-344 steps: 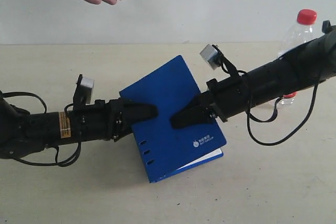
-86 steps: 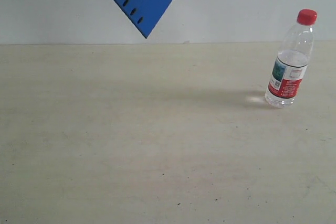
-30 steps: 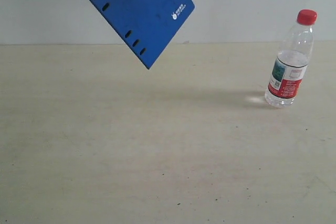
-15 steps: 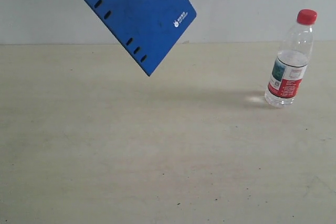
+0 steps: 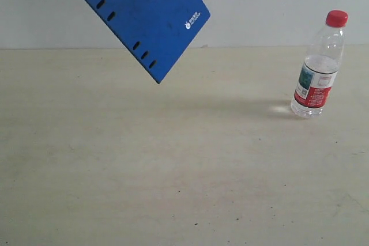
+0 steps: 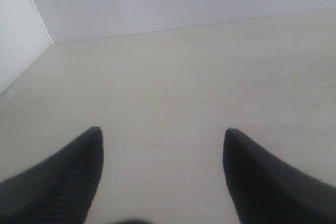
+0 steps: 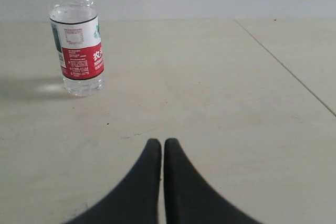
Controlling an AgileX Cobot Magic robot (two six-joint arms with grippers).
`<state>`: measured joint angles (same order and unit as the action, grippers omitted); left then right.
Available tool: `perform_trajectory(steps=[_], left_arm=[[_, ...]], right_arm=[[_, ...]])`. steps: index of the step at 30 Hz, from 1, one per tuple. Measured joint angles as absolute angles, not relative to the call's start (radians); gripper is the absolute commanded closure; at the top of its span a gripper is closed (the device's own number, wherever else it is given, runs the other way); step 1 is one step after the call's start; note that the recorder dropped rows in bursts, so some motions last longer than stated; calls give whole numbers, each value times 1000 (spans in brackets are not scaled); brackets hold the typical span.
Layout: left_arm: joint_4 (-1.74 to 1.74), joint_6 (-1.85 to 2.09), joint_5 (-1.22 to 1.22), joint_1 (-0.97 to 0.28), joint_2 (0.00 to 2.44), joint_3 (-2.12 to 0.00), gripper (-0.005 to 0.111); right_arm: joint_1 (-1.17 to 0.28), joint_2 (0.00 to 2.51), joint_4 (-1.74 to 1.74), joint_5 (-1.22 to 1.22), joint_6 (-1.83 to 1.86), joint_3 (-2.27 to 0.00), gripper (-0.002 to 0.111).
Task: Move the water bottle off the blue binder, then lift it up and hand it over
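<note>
Water bottle (image 7: 76, 40) upright, well apart from pressed-together right fingers (image 7: 139, 190)

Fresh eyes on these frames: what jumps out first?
A blue binder hangs tilted in the air at the exterior view's upper left, its top edge cut off by the frame and no arm in sight. The water bottle stands upright on the table far right, well apart from it.

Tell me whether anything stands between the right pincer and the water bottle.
Nothing visible does. Only bare table lies between the shut right pincer and the upright water bottle. The blue binder is up in the air, well off to the bottle's side.
</note>
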<state>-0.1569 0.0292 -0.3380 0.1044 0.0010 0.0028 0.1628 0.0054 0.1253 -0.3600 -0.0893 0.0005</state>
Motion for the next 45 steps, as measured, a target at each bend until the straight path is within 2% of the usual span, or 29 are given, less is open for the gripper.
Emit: perform_trajectory(steps=[10,19,30,45], left_arm=[[-157,29,-338,104,1,3,45],[-157,29,-338,104,1,3,45],[-157,29,-338,104,1,3,45],[-157,29,-338,104,1,3,45]], right_arm=[[163,5,114,-362,-73,0,109],[163,5,-240,-369,247,0,109],[119,5,-26,-345,54,0,109],[108,5,-44,-342,42,0,109]])
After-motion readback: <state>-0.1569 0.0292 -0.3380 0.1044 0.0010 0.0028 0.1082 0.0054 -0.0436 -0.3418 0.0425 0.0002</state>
